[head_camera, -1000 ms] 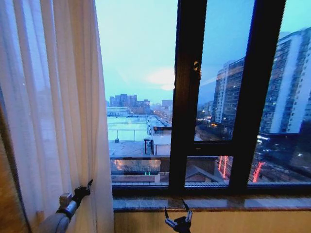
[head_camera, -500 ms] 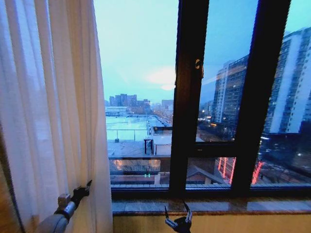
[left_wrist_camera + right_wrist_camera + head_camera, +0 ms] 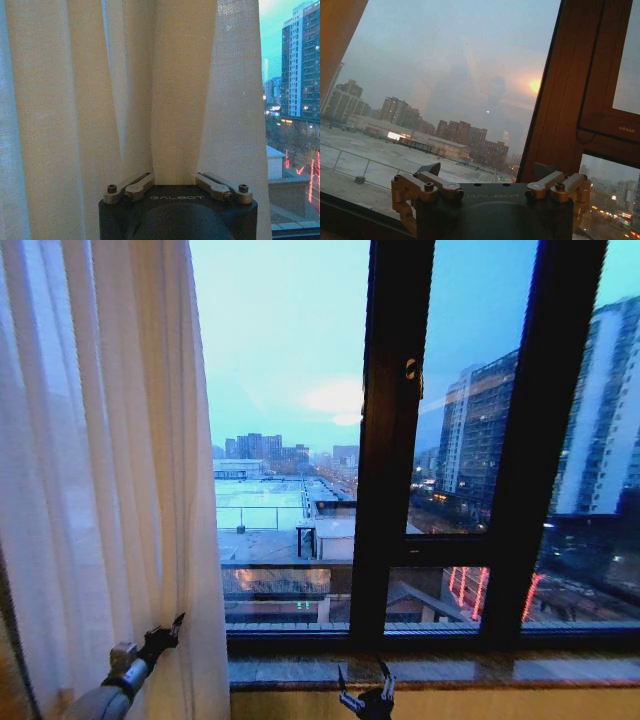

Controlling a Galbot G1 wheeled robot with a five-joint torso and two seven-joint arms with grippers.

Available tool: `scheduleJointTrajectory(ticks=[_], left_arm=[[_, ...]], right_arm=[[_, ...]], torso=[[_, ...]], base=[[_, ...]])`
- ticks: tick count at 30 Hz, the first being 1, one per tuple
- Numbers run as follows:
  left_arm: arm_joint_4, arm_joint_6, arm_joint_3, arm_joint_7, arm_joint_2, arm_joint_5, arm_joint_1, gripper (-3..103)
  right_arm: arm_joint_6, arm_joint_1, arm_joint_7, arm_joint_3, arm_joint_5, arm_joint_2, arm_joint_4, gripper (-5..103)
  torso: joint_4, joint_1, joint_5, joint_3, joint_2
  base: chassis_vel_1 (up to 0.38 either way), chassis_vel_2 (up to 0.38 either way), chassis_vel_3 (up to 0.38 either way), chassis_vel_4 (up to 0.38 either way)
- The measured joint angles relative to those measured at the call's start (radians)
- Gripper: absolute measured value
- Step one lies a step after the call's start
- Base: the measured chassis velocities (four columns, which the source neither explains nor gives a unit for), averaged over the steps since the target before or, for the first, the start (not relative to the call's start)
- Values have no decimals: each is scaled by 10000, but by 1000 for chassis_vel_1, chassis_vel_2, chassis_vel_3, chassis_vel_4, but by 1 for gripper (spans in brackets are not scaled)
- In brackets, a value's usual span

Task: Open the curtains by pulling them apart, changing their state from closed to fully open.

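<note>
Head view shows the left gripper (image 3: 168, 629), jaws closed on a fold of the sheer white curtain (image 3: 100, 470) at the window's left side. Soft light fabric; grip the edge. Right gripper (image 3: 366, 685) idles open.

You see the curtains (image 3: 100, 470) as one sheer white panel gathered at the left side of the window, hanging in many vertical folds from the top of the head view down past its bottom edge. Light glows through the weave. Its right edge falls nearly straight, slanting slightly outward low down. Close up, the folds (image 3: 165, 90) converge downward into a tight bunch.
</note>
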Motion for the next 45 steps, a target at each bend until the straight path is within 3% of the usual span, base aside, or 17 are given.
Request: scheduleJointTrajectory(ticks=[24, 31, 45], left_arm=[[-166, -149, -354, 119, -24, -9, 396, 0], [-170, -154, -461, 261, 15, -9, 462, 0], [-162, -162, -595, 380, 85, -21, 543, 0]], right_arm=[[67, -81, -6, -1, -29, 0, 86, 100], [315, -73, 0, -1, -570, 0, -21, 100], [364, -34, 132, -52, -673, -1, -87, 100]], torso=[[0, 0, 0, 0, 0], [0, 0, 0, 0, 0], [-1, 0, 0, 0, 0]], base=[[-5, 5, 4, -5], [0, 0, 0, 0], [44, 58, -39, -58]])
